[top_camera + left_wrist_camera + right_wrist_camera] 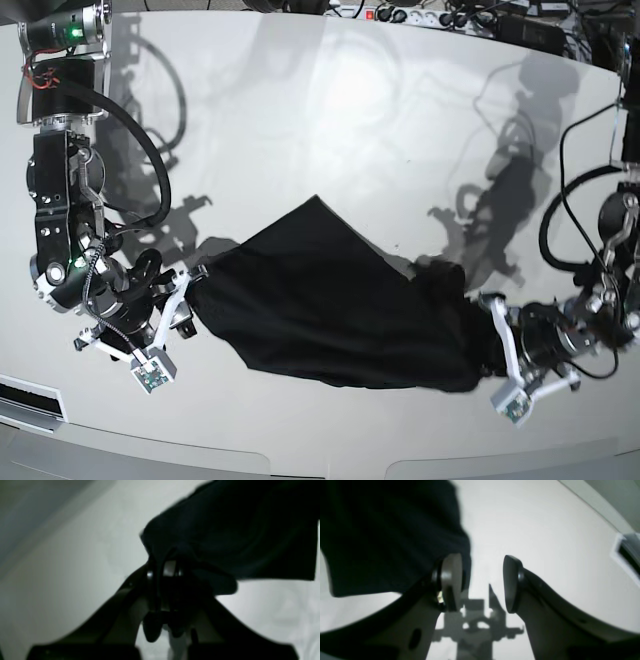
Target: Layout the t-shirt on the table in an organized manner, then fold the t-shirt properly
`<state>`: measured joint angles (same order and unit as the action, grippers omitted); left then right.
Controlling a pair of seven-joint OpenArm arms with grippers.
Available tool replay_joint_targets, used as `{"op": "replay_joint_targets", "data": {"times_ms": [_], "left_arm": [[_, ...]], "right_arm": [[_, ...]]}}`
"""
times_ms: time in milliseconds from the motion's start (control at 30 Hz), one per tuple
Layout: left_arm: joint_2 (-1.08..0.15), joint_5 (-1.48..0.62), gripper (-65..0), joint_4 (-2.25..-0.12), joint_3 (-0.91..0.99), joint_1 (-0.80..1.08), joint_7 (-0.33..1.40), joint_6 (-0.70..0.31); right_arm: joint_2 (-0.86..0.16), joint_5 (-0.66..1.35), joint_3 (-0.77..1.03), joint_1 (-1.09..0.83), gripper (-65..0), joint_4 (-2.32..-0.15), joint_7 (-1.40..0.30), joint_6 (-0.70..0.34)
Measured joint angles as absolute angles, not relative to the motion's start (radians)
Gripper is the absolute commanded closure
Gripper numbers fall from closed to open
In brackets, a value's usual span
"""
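left jaws (165, 580) grip the black t-shirt (232, 530); right jaws (480, 582) open.

A slim dark object with a pale border (30, 402) (cropped by the view, so I can't name it) sits at the lower left in the base view. The right wrist view catches it too, blurred, at its right edge.
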<state>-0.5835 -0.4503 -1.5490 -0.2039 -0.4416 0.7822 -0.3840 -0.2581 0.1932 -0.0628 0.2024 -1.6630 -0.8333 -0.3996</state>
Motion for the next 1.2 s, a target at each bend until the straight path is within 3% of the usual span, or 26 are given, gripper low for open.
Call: {"op": "replay_joint_targets", "data": {"times_ms": [133,300,367,433,500,600,733,867,933,1033,1200], "left_arm": [[-0.581,-0.494,0.0,-1.549,-0.204,-0.37,0.782,-0.484],[-0.582,-0.501,0.0,-1.549,-0.204,-0.293,0.784,-0.499],[-0.582,-0.522,0.0,-1.549,-0.204,-0.282,0.788,-0.513],[-0.582,-0.601,0.0,-1.549,-0.203,-0.276,0.833,-0.601],[-0.581,-0.691,0.0,-1.551,-0.204,-0.26,0.905,-0.67],[-0.579,-0.675,0.0,-1.551,-0.204,-0.235,0.962,-0.682],[-0.585,-0.537,0.0,-1.551,-0.204,-0.228,0.932,-0.557],[-0.587,-0.445,0.0,-1.551,-0.204,-0.231,0.862,-0.466],[-0.585,-0.451,0.0,-1.551,-0.204,-0.23,0.871,-0.454],[-0.587,-0.582,0.0,-1.551,-0.204,-0.223,0.97,-0.455],[-0.587,-0.913,0.0,-1.551,-0.203,-0.152,1.185,-0.602]], "right_arm": [[-0.26,0.25,-0.064,0.211,-27.0,-1.663,-0.863,-0.422],[-0.26,0.622,-0.064,0.189,-27.0,-1.663,-1.026,-0.693],[-0.257,0.746,-0.064,0.178,-27.0,-1.663,-1.085,-0.694],[-0.255,0.778,-0.064,0.172,-27.0,-1.663,-1.093,-0.696],[-0.254,0.778,-0.064,0.168,-27.0,-1.663,-1.092,-0.696],[-0.254,0.733,-0.064,0.137,-27.0,-1.663,-1.089,-0.696],[-0.251,0.662,-0.065,0.065,-26.9,-1.663,-1.045,-0.647],[-0.228,0.655,-0.08,0.026,-26.7,-1.632,-1.044,-0.686],[-0.213,0.651,-0.109,0.015,-22.7,-1.604,-1.033,-0.691],[-0.189,0.509,-0.16,0.014,-18.3,-1.539,-0.913,-0.652],[-0.183,0.271,-0.23,0.075,-18.1,-1.48,-0.85,-0.488]]}}
